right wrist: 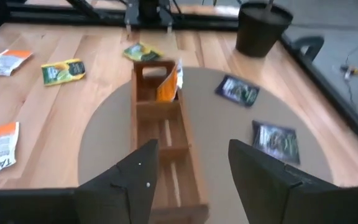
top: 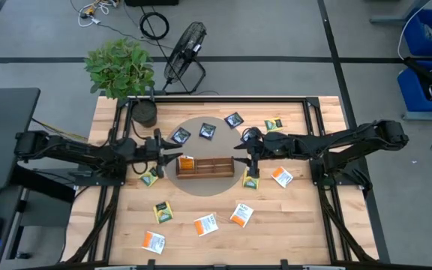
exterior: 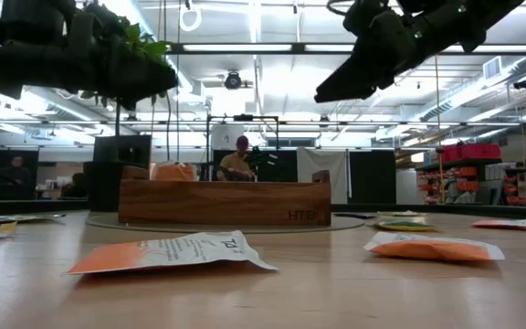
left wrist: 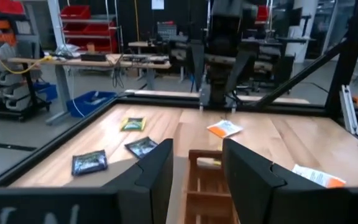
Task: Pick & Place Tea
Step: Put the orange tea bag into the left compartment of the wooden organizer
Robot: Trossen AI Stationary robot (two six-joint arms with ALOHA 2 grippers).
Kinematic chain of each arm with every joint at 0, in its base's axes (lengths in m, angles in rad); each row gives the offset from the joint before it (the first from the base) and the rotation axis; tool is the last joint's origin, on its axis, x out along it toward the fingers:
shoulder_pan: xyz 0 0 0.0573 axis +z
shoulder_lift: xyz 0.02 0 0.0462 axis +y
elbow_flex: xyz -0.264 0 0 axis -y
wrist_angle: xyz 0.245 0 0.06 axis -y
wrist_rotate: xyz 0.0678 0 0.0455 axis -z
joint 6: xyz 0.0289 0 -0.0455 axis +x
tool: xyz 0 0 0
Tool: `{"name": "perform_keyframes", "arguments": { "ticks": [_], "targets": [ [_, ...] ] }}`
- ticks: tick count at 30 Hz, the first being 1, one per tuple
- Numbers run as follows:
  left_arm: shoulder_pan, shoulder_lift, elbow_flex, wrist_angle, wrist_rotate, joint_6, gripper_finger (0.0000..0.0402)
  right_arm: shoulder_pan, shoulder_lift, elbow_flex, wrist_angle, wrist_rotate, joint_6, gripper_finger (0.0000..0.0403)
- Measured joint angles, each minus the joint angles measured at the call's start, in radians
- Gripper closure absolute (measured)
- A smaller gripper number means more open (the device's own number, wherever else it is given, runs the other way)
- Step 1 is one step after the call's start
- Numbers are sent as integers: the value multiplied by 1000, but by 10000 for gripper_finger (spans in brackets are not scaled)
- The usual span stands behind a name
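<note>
Wooden table [top: 291,225], tray [top: 214,168] centred, left tool [top: 163,159] and right tool [top: 247,156] apart over its ends.

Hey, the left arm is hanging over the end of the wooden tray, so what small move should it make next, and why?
Probably lift the left end effector up and away from the tray. Its fingers are open and empty, and an orange sachet already stands in the tray's end compartment on that side. A yellow-green sachet lies close by on the table as a likely next pick.
</note>
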Motion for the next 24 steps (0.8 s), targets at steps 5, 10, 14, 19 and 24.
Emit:
{"name": "perform_keyframes", "arguments": {
  "ticks": [5,10,14,19,24],
  "targets": [
    [-26,4,1,26,27,-5,257,8,0,0,-132,-10,87,199],
    [-57,4,1,32,27,10,257,11,-4,0,-336,-20,257,199],
    [-58,4,1,36,26,15,257,10,-4,0,-514,-61,429,199],
    [-57,4,1,42,27,33,257,11,-4,0,-684,-191,620,199],
    [-57,4,1,42,26,60,257,17,-9,0,-935,-263,766,199]
  ]
}}
